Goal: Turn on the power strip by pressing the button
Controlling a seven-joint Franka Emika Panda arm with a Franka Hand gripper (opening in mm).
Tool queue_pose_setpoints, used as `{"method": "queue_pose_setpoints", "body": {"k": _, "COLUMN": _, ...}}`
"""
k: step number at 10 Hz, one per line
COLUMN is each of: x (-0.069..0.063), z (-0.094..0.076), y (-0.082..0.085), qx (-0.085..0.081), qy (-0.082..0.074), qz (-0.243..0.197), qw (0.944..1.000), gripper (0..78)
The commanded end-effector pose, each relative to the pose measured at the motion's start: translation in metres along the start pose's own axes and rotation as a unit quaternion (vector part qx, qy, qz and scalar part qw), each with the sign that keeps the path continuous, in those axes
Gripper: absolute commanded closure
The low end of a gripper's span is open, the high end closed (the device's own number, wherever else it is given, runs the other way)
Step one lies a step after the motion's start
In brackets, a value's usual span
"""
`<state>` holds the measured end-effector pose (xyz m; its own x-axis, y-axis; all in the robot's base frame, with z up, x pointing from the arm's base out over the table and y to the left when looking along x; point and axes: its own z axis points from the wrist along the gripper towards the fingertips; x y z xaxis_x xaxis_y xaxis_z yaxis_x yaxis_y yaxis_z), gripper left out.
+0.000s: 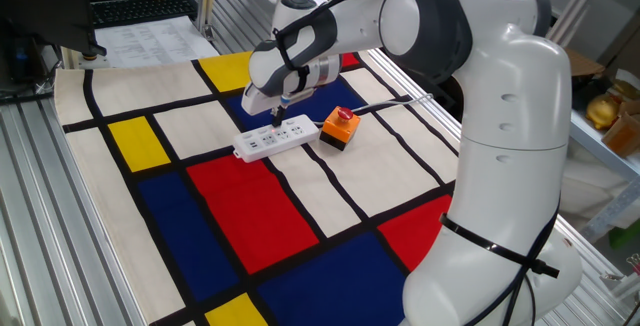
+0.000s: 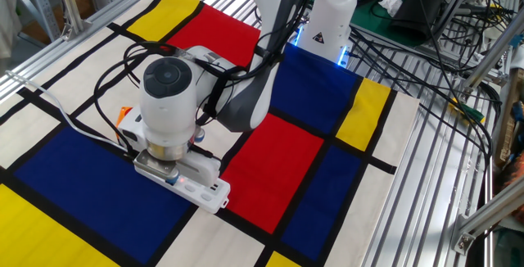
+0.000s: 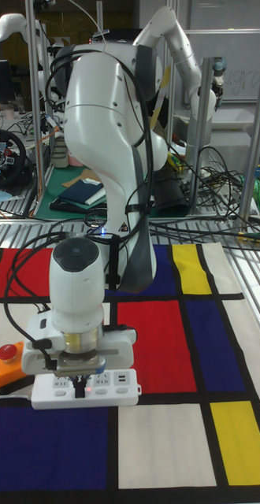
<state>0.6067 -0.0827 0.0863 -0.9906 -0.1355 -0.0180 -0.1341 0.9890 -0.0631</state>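
While tool point(image 1: 279, 120) touches power strip point(image 1: 275, 139) beside orange box point(image 1: 339, 128), fingers are shut; no legible writing.

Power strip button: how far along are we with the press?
Approach looks done: the gripper is down over the power strip near its middle. Contact looks in hand, but the button is hidden under the fingers. A small red indicator light shows beside the fingers, but confirming the switch-on and retracting remain.

the white franka arm folds forward and down from its base, its wrist pointing straight down. the gripper point(image 1: 279, 119) hangs vertical at its end, dark fingers point(image 3: 79, 386) pointing down (no gap separates the fingertips).
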Motion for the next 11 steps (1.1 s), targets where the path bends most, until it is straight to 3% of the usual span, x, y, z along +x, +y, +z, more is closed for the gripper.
{"method": "queue_pose_setpoints", "body": {"k": 1, "x": 0.0495, "z": 0.0725, "y": 0.0140, "qx": -0.008, "qy": 0.033, "qz": 0.024, "qw": 0.9991, "gripper": 77.6}}
{"method": "queue_pose_setpoints", "body": {"k": 7, "x": 0.0495, "z": 0.0725, "y": 0.0140, "qx": -0.008, "qy": 0.032, "qz": 0.026, "qw": 0.9991, "gripper": 77.6}}
{"method": "queue_pose_setpoints", "body": {"k": 9, "x": 0.0495, "z": 0.0725, "y": 0.0140, "qx": -0.021, "qy": 0.024, "qz": 0.037, "qw": 0.9988, "gripper": 77.6}}
{"method": "queue_pose_setpoints", "body": {"k": 11, "x": 0.0495, "z": 0.0725, "y": 0.0140, "qx": -0.017, "qy": 0.021, "qz": 0.044, "qw": 0.9986, "gripper": 77.6}}
